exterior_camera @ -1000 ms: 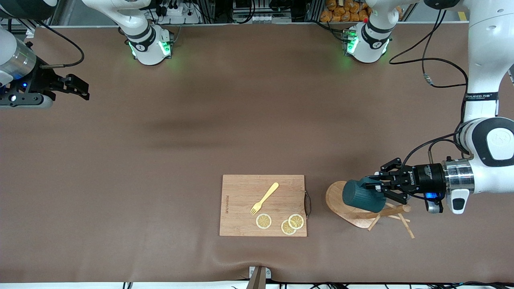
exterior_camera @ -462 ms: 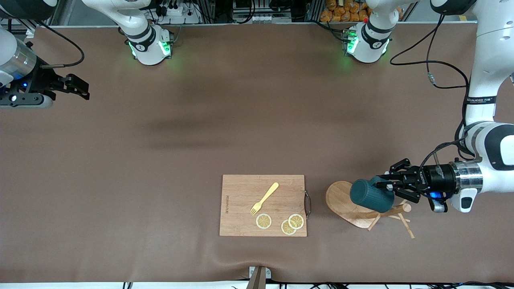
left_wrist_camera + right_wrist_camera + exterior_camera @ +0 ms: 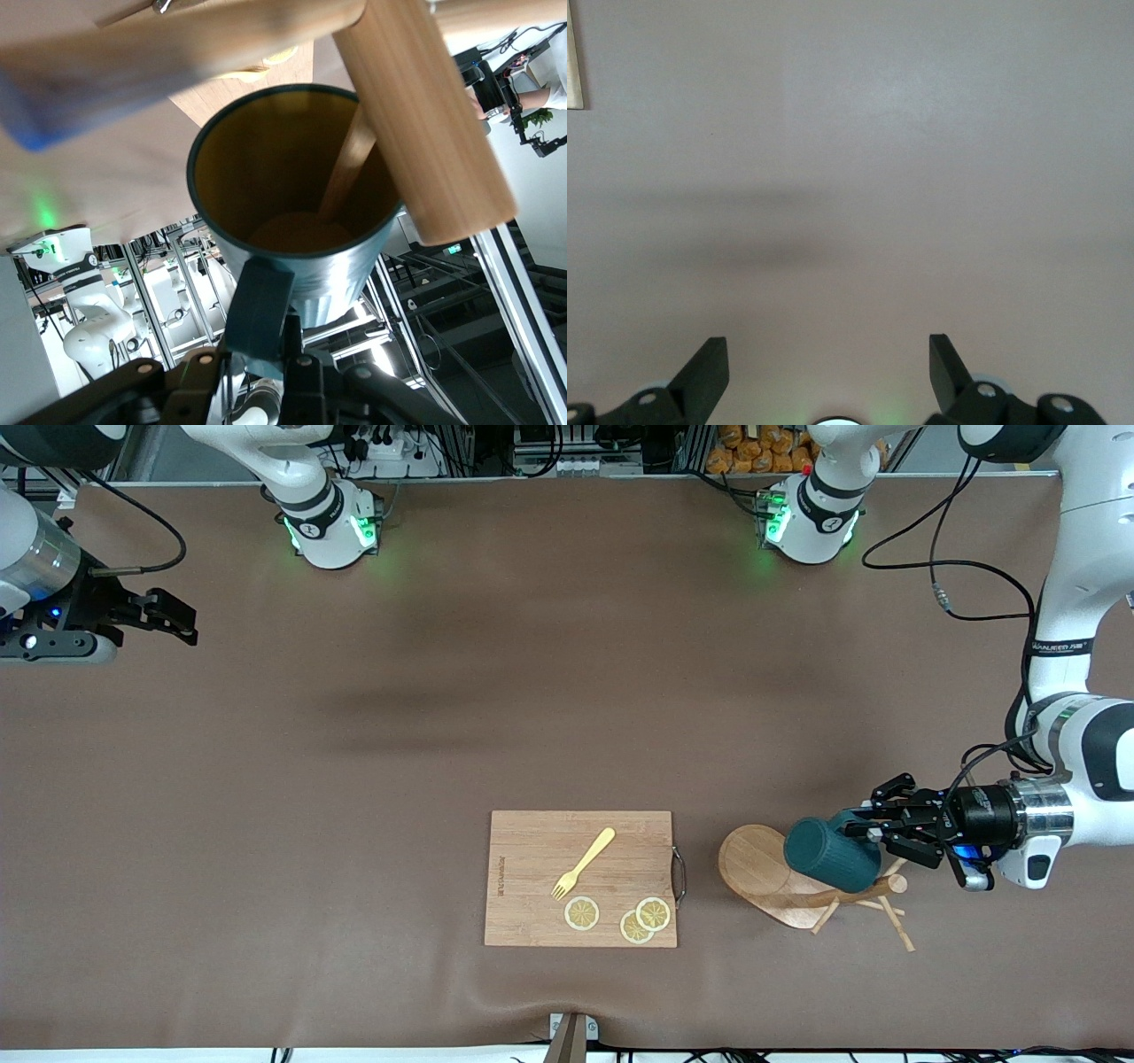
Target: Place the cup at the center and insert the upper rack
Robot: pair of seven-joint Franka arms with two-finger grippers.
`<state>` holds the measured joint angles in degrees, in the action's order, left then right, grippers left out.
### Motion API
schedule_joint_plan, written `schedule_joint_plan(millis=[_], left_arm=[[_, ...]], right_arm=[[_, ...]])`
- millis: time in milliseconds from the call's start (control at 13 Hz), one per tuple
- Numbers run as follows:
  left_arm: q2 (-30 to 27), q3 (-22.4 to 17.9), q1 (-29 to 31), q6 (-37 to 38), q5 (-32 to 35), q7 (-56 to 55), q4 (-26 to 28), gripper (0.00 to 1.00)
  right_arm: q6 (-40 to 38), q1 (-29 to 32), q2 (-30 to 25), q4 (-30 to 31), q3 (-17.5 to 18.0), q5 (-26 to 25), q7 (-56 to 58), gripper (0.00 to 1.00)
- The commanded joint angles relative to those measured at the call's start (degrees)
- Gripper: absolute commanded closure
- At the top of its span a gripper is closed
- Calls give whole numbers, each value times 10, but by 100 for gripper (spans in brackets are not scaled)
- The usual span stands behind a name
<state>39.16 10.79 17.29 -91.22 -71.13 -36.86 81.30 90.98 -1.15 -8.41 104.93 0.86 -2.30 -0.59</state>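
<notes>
Bench (image 3: 532, 691) cloth, brown and mostly bare, carries everything toward the edge nearest the front camera. On it lies a rectangular wooden cutting board (image 3: 580, 878) bearing a yellow fork (image 3: 583, 863) and three lemon slices (image 3: 582, 913); none of these belongs to the task, and they sit well apart from the left arm's work.

Next in size is the upper rack (image 3: 780, 877), a light wooden mug tree standing upright just beside the board, toward the left arm's end of the bench. Its oval base rests flat on the cloth and its post rises toward the camera, so it is ready to take the cup on a peg.

The cup (image 3: 831, 855), a ribbed dark teal mug, is held sideways over the standing rack, its mouth turned toward the post's tip. The left wrist view shows a peg reaching into the tan interior (image 3: 292, 177) while the thick post (image 3: 421, 115) crosses the rim; the cup appears to be going onto the tree, to hang there.

The left tool (image 3: 873, 834) is clenched on the cup's handle, a grip that steadies the mug while it is put onto the peg.

The right tool (image 3: 182, 622) waits with its jaws spread, holding nothing, over the bare cloth at the right arm's end.
</notes>
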Motion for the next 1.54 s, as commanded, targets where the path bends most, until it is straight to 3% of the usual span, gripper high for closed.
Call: schedule_joint_plan(millis=[0, 462, 538, 615, 769, 1077, 1462], left_arm=[[2, 6, 11, 10, -19, 14, 3, 100], [16, 6, 14, 11, -30, 26, 3, 100], [18, 6, 14, 11, -33, 26, 3, 92], [18, 6, 14, 11, -34, 26, 3, 70], [17, 6, 14, 11, -44, 9, 3, 0], [-2, 6, 27, 11, -44, -59, -4, 0], [-83, 0, 38, 11, -3, -102, -5, 0]], right_arm=[[-1, 7, -1, 3, 5, 8, -2, 0], [-3, 6, -1, 3, 5, 7, -2, 0], [-3, 6, -1, 3, 5, 7, -2, 0], [0, 6, 0, 3, 5, 7, -2, 0], [0, 5, 1, 3, 5, 7, -2, 0], [2, 5, 2, 3, 5, 7, -3, 0], [2, 6, 2, 3, 5, 7, -3, 0]])
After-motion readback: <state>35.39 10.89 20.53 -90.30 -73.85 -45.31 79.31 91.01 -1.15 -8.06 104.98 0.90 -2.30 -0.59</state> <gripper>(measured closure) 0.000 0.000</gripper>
